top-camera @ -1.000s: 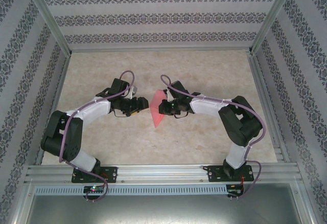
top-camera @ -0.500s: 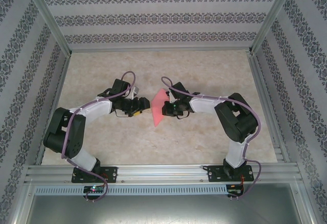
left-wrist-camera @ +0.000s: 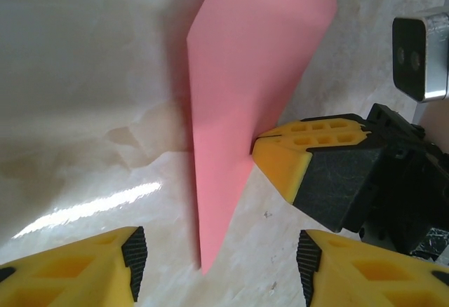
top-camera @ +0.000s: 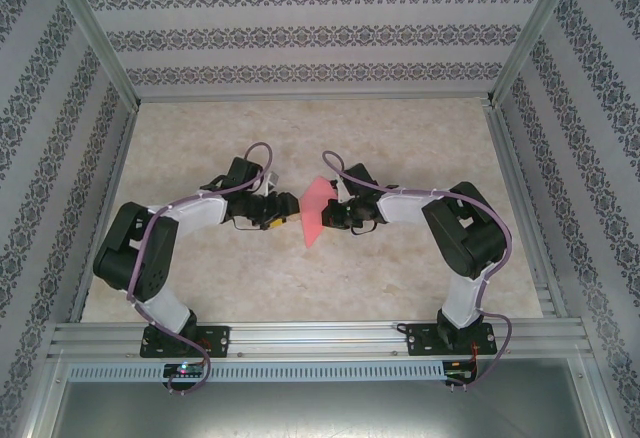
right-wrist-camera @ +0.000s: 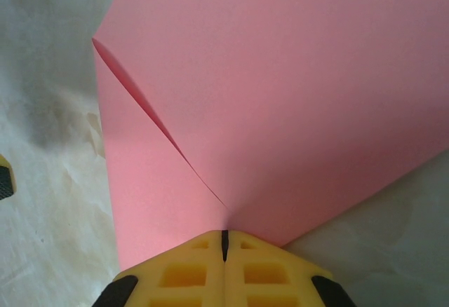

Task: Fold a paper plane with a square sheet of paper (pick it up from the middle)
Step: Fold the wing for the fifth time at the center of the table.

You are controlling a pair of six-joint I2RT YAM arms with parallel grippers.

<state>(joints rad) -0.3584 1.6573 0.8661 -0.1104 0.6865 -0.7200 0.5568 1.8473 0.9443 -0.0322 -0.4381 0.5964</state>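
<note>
The square sheet of paper [top-camera: 315, 210] lies on the table [top-camera: 400, 288], in the middle between the two arms. It is folded over, with one corner pointing to the front. The right wrist view shows the pink paper bent over, so two layers meet in a soft fold with a small gap between them.

The right gripper [right-wrist-camera: 224, 240] is closed tight and pinches the paper where the two layers come together. The left gripper [left-wrist-camera: 217, 261] has its jaws wide apart and holds nothing. It sits just beside the paper, and the front corner of the paper lies on the table below its two yellow fingers [left-wrist-camera: 84, 272]. They do not touch it.

I think the pick-up is done and this is an early fold. The paper does not look like a plane yet, and the fold is not pressed flat.

Next, I think the left gripper should close gently on the front part. It needs to catch both layers with the edges lined up, or the crease may come out crooked. The right gripper should hold on until then.
</note>
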